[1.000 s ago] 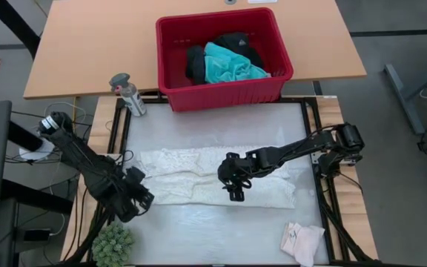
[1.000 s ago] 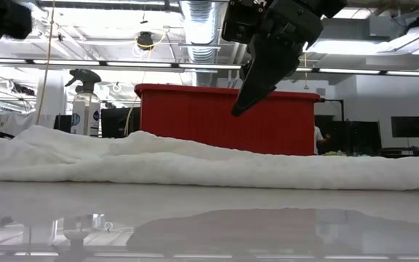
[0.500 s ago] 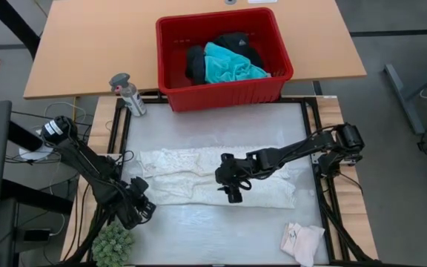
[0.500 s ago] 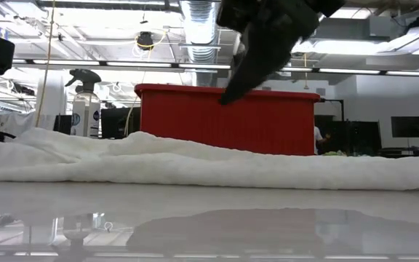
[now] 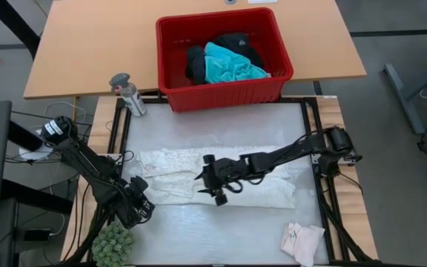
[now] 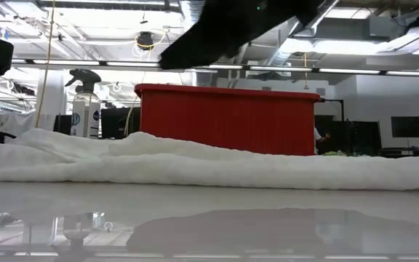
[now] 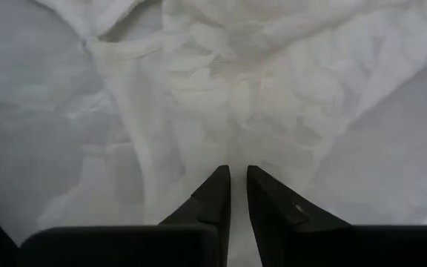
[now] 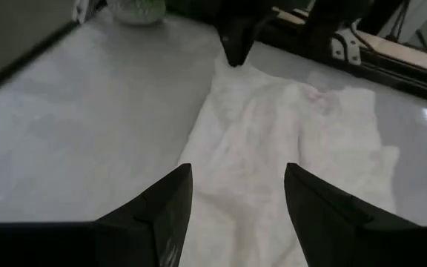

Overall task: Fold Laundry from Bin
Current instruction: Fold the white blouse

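The white lacy top [image 5: 199, 178] lies spread out lengthwise across the middle of the table. My left gripper [image 7: 238, 178] stands steeply over its near left corner, shut on the cloth; it also shows far off in the right wrist view [image 8: 236, 48]. My right gripper [image 5: 208, 183] hovers open above the middle of the top, pointing toward the table's left, with nothing between its fingers [image 8: 173, 204]. The red bin [image 5: 170, 89] stands beyond the far edge. In it lie a turquoise shirt [image 5: 232, 65] and black clothing [image 5: 196, 63]. A small pale piece [image 5: 302, 241] lies at the near right corner. My left gripper pinches the top's edge at its near left corner [image 7: 236, 159] between its two fingertips, which point steeply down from above. Whether they have one layer or several, I cannot tell. The rest of the top lies flat on the table.
A spray bottle [image 5: 128, 93] stands at the table's far left, beside the bin. A small green plant [image 5: 112, 243] sits off the near left corner, close to my left arm. Bare table surface [image 5: 221, 230] runs along the near side of the top.
My right gripper has gone toward the table's left above the top, and it has tipped up nearer to level. My left gripper has sunk a little onto the top's near left corner. The top itself has stayed flat.
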Tool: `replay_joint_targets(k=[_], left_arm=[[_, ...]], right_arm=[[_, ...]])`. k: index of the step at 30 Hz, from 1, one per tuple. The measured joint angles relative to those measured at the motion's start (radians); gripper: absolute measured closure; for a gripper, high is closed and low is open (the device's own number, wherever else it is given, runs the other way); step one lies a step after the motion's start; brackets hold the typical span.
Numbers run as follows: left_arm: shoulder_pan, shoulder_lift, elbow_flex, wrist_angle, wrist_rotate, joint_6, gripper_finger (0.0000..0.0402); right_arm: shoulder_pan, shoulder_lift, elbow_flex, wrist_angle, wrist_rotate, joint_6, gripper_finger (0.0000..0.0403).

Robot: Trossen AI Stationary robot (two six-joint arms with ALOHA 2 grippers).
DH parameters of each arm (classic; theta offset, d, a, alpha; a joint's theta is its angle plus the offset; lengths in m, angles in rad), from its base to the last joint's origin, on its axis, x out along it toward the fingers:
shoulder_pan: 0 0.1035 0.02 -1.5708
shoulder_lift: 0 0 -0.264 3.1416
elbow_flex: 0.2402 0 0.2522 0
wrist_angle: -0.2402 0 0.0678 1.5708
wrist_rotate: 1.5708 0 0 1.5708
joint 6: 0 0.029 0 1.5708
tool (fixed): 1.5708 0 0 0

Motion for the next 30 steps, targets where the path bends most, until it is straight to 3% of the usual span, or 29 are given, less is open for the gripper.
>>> replay_joint_targets(k=[4, 14, 18, 30], left_arm=[[0.000, 0.000, 0.000, 0.001, -0.003, 0.003, 0.0381], [0.001, 0.000, 0.000, 0.008, -0.013, 0.005, 0.0386], [0.001, 0.000, 0.000, 0.016, -0.013, 0.009, 0.0386], [0.001, 0.000, 0.000, 0.015, -0.011, 0.033, 0.0386]], right_arm=[[0.019, 0.098, 0.118, -0.021, 0.032, -0.126, 0.0165], [0.036, 0.323, 0.440, -0.351, 0.012, -0.309, 0.0165], [0.041, 0.381, 0.483, -0.401, 0.012, -0.330, 0.0165], [0.043, 0.396, 0.488, -0.429, 0.065, -0.368, 0.0196]])
